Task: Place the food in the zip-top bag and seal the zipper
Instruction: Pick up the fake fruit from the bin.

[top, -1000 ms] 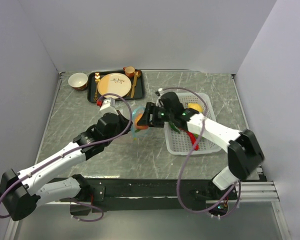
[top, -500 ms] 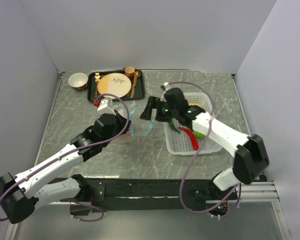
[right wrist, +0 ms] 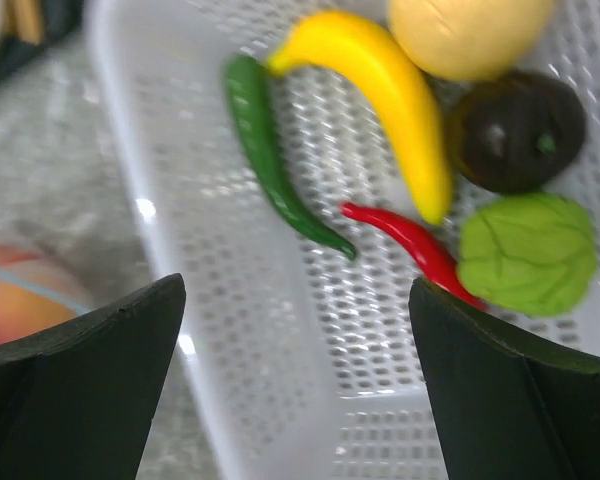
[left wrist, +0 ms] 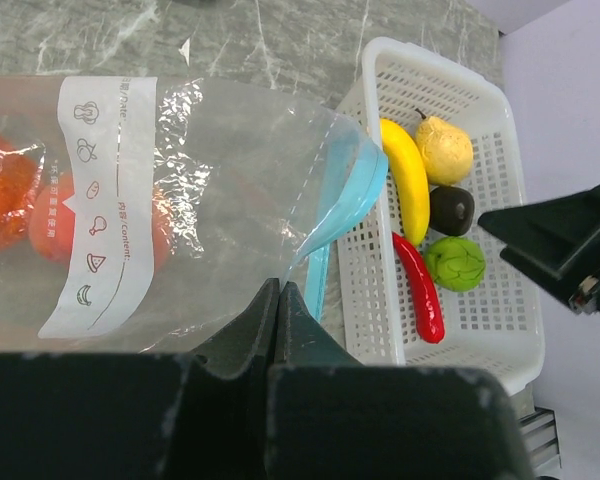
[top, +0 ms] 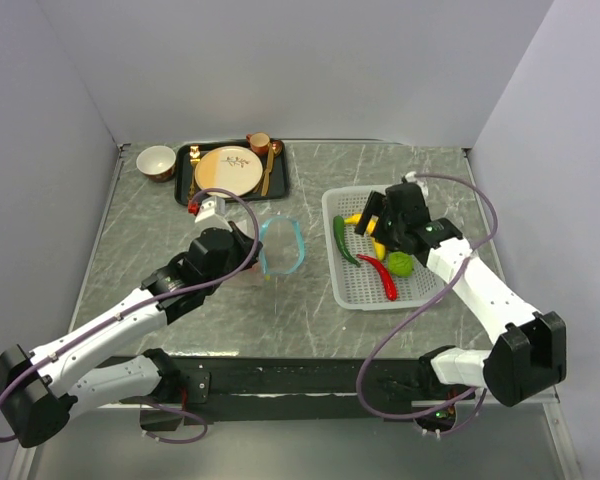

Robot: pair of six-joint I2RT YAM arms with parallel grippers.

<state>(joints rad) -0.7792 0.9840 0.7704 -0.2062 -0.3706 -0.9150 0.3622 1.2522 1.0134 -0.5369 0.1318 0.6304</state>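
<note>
Right gripper point(right wrist: 295, 290), jaws wide and empty, hangs above the banana point(right wrist: 400, 95), apparently oblique to them; left gripper point(left wrist: 278, 300), jaws closed, pinches the zip-top bag point(left wrist: 210, 190).

Bag point(left wrist: 210, 180) hangs above the bench point(top: 280, 320) just left of the basket point(top: 352, 290), tomato point(left wrist: 60, 215) inside it, my left hand point(left wrist: 278, 290) on its edge. In the basket: pepper point(right wrist: 275, 160) at left, chilli point(left wrist: 420, 290) and banana point(left wrist: 408, 180) mid, ball point(left wrist: 455, 263) right. My right hand point(top: 372, 225) hangs above the basket. Tray point(top: 185, 175) sits well behind-left of it.
</note>
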